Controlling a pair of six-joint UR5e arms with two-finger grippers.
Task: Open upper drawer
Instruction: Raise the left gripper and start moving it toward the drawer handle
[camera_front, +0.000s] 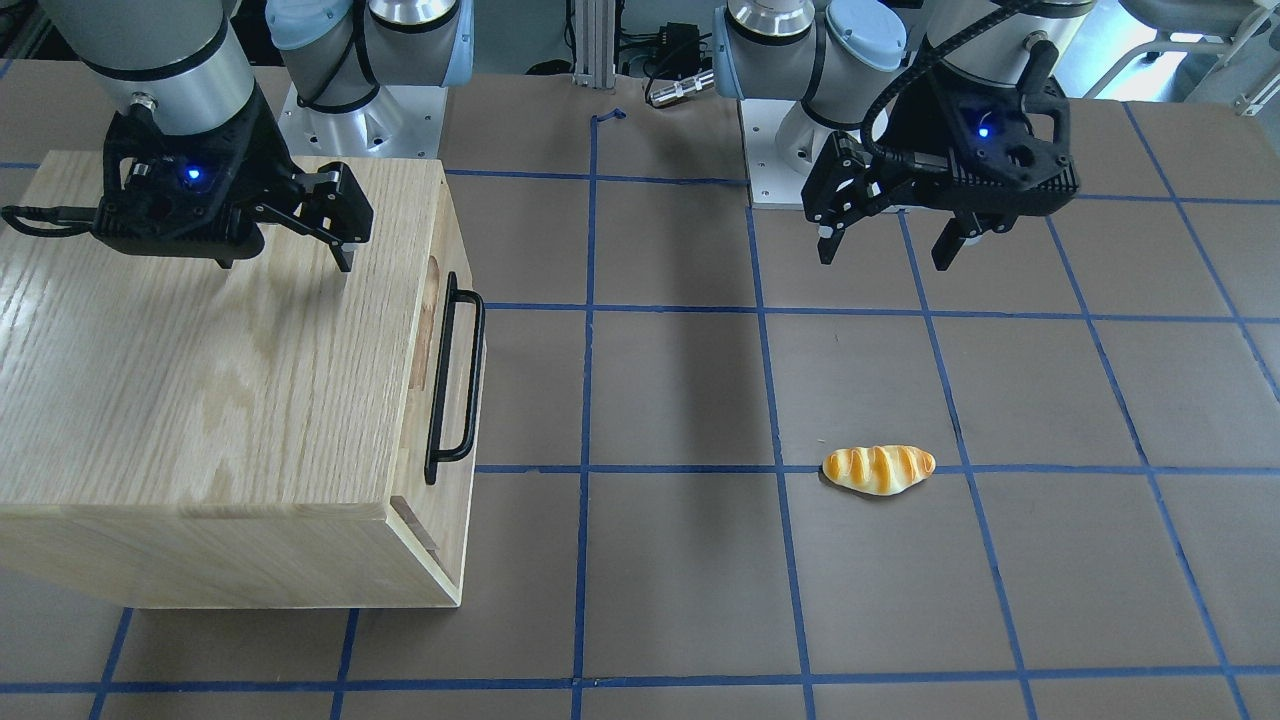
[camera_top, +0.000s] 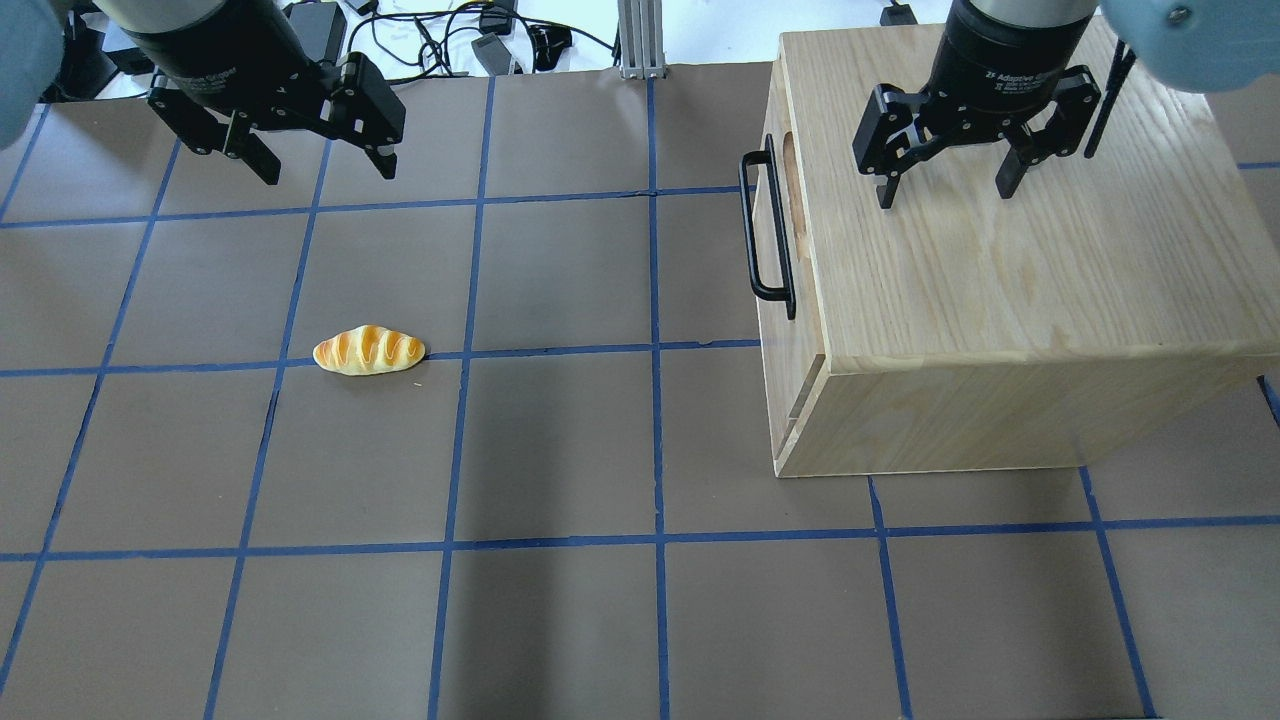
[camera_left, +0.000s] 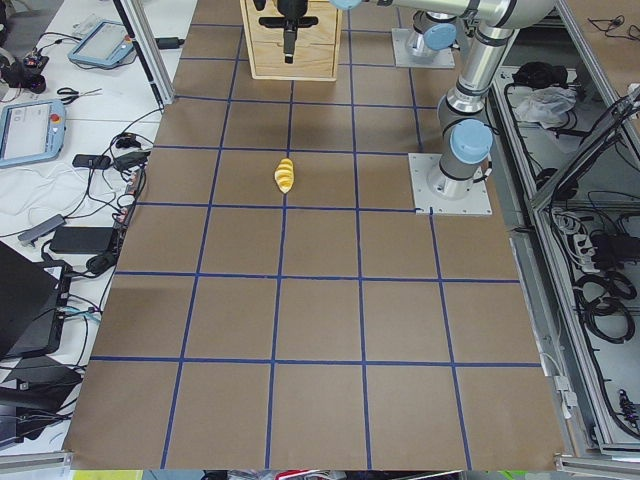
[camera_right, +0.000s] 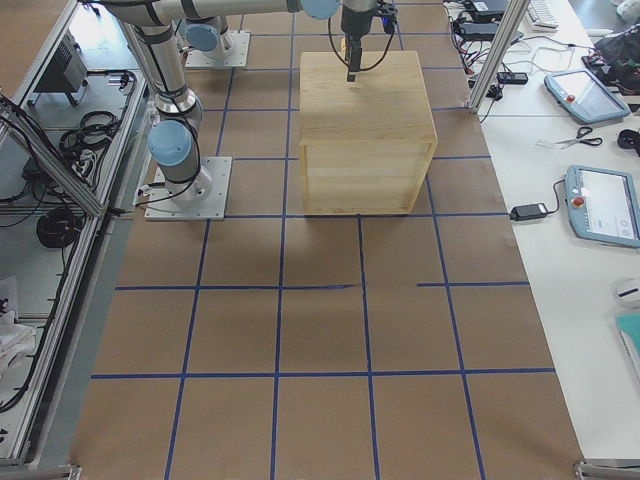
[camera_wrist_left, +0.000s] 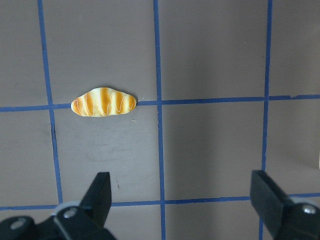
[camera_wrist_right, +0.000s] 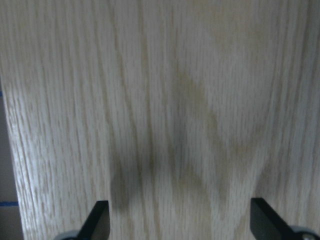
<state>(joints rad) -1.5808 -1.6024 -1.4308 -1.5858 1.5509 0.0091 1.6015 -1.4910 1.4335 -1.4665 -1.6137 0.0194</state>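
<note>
The upper drawer (camera_front: 420, 420) sits shut in the light-wood cabinet (camera_front: 200, 380). Its front faces the table's middle, with a long black bar handle (camera_front: 455, 380) and an oval cutout. In the overhead view the drawer front (camera_top: 805, 290) and handle (camera_top: 768, 230) are on the cabinet's left face. My right gripper (camera_top: 945, 195) is open and empty above the cabinet top, behind the handle; it also shows in the front view (camera_front: 287, 262) and its wrist view (camera_wrist_right: 180, 220). My left gripper (camera_top: 329, 174) is open and empty above the table, far from the cabinet.
A toy bread roll (camera_top: 369, 350) lies on the brown table with blue tape lines, below my left gripper (camera_wrist_left: 182, 200) and in its wrist view (camera_wrist_left: 104, 102). The lower front panel sits under the drawer. The arm bases stand at the table's back edge.
</note>
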